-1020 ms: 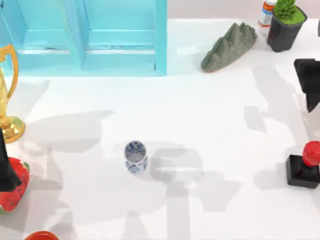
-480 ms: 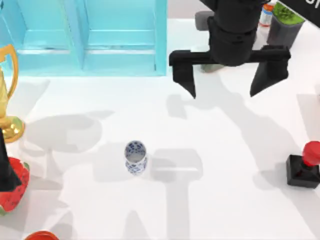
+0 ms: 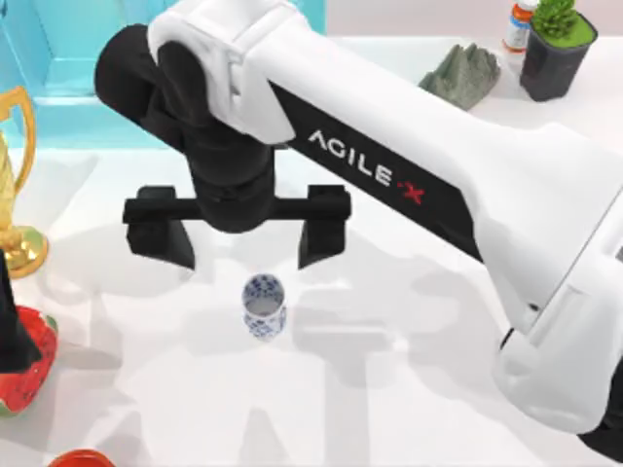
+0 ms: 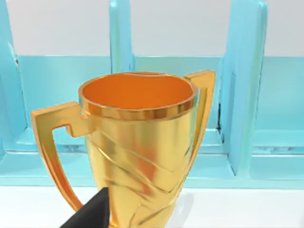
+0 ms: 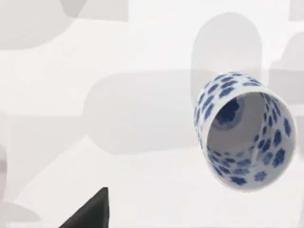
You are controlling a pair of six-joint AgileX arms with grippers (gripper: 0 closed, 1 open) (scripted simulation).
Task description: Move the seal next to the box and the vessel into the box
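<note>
The vessel [image 3: 264,305], a small white cup with a blue floral pattern, stands upright on the white table left of centre. My right gripper [image 3: 241,241] hovers open just behind it, its black fingers spread wider than the cup. In the right wrist view the vessel [image 5: 242,133] is seen from above, with one fingertip [image 5: 88,213] off to its side. The light blue box [image 3: 58,73] stands at the back left, partly covered by my right arm. My right arm hides the seal. My left gripper [image 3: 12,326] is parked at the left edge.
A golden trophy [image 3: 15,195] stands at the left edge and is close up in the left wrist view [image 4: 137,142]. A red fruit [image 3: 27,375] lies beneath the left gripper. A grey rock [image 3: 462,73], a black plant pot [image 3: 555,44] and a small bottle [image 3: 521,21] are at the back right.
My right arm swept in from the right edge to the left and forward, ending over the vessel with its fingers still spread. It now covers the seal. The vessel has not moved.
</note>
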